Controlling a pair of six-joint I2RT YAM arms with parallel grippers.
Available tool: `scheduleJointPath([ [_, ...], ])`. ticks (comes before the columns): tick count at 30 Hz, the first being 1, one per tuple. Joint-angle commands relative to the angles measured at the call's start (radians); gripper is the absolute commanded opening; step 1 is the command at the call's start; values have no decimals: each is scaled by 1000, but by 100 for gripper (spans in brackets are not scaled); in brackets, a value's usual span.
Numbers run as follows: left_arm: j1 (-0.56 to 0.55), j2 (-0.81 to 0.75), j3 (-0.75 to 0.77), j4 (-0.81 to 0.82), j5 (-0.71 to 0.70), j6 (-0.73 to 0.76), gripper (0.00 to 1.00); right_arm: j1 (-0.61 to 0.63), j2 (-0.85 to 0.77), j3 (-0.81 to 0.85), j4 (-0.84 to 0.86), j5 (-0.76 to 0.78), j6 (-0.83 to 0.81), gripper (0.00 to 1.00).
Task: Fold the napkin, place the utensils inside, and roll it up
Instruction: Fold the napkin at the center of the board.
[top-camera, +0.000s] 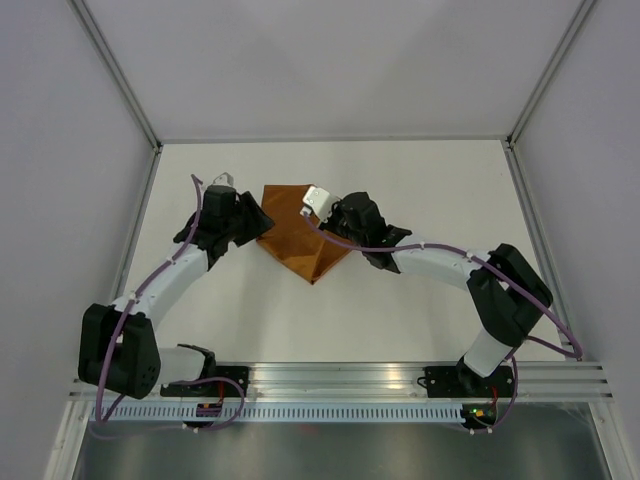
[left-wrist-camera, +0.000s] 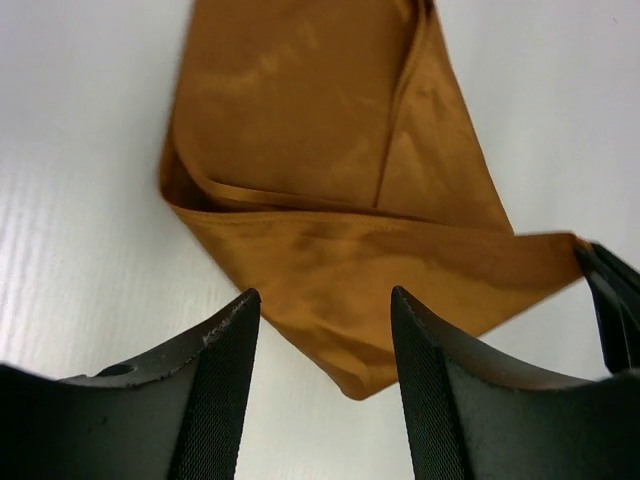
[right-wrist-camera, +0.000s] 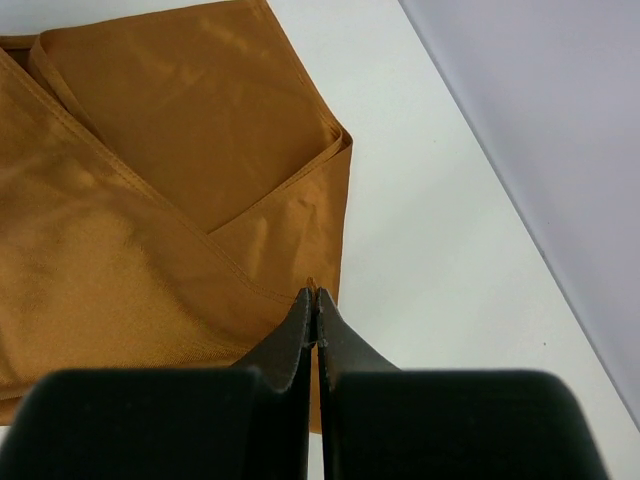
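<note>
The rust-brown napkin (top-camera: 300, 238) lies partly folded on the white table (top-camera: 420, 180), with a pointed corner toward the arms. My left gripper (top-camera: 264, 222) is open at the napkin's left side. In the left wrist view its fingers (left-wrist-camera: 235, 340) straddle a napkin (left-wrist-camera: 320, 130) corner without touching it. My right gripper (top-camera: 324, 216) is over the napkin's right part. In the right wrist view it (right-wrist-camera: 313, 294) is shut on a folded edge of the napkin (right-wrist-camera: 150, 200), holding that edge slightly raised. The right gripper's fingers also show at the right edge of the left wrist view (left-wrist-camera: 612, 300). No utensils are in view.
Grey walls with aluminium posts (top-camera: 120, 75) enclose the table on three sides. A metal rail (top-camera: 340, 385) carrying the arm bases runs along the near edge. Purple cables run along both arms.
</note>
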Motion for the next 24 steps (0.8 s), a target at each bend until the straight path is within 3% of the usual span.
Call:
scheduleJointPath([
  [1,-73,-30,-28,131,17,98,59,-13,-4,6,8,-9,13,0],
  [6,-145,-60,-121,248,-19,109,54,-21,12,-3,15,-10,17,0],
  [13,-216,-95,-224,406,9,135,36,-38,49,3,17,-19,36,0],
  [17,-227,-121,-308,513,43,118,33,-43,83,6,18,-18,37,0],
  [24,-242,-110,-328,524,46,127,33,-64,147,28,18,-13,36,0],
])
